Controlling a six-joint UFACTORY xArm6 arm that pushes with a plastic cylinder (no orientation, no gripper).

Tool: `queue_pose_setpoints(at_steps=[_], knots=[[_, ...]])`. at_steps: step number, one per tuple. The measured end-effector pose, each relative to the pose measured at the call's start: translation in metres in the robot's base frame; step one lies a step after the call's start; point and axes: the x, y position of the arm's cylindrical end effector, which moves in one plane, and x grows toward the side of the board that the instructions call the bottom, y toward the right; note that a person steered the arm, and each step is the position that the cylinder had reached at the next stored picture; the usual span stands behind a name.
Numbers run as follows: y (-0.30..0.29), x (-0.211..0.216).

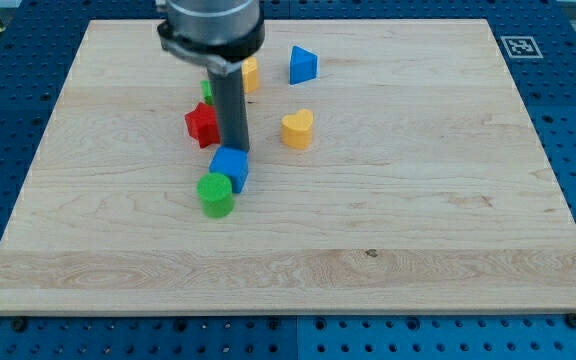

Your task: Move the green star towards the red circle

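Green star first: can you see it? asks the supervisor.

Only partly, I answer. A green block point(207, 90) peeks out at the left of the rod, just above the red star point(201, 123). The rod hides most of it, so I cannot confirm its shape, but I judge it to be the star, since the other green piece, the green cylinder point(215, 194) lower down, is round.

And the tool?

It is a bare rod, with nothing to spread or pinch. My tip point(235, 149) rests at the top edge of the blue cube point(230, 166), just right of the red star and below the green block. It does not touch the green block.

So which step are we in?

The approach, I think. The push on the star is not yet begun.

Where is the red circle?

I cannot find one. The only red piece showing is star-shaped. If a circle is on the board, the arm covers it.

What does the next move call for?

I want my tip beside the green block, on the side away from the target, and for that I must know where the target lies.

Anything in the way?

The red star sits tight against the green block. A yellow block point(251, 74) stands half hidden by the arm. A yellow heart point(297, 129) and a blue block point(303, 64) lie further right, well clear. The blue cube and green cylinder touch each other below my tip, so a careless sweep downward would shove both.
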Motion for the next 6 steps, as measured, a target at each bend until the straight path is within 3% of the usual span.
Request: queue_pose_setpoints(at_steps=[2, 4, 6], knots=[[0.011, 0.0], [0.006, -0.066], [-0.01, -0.077]])
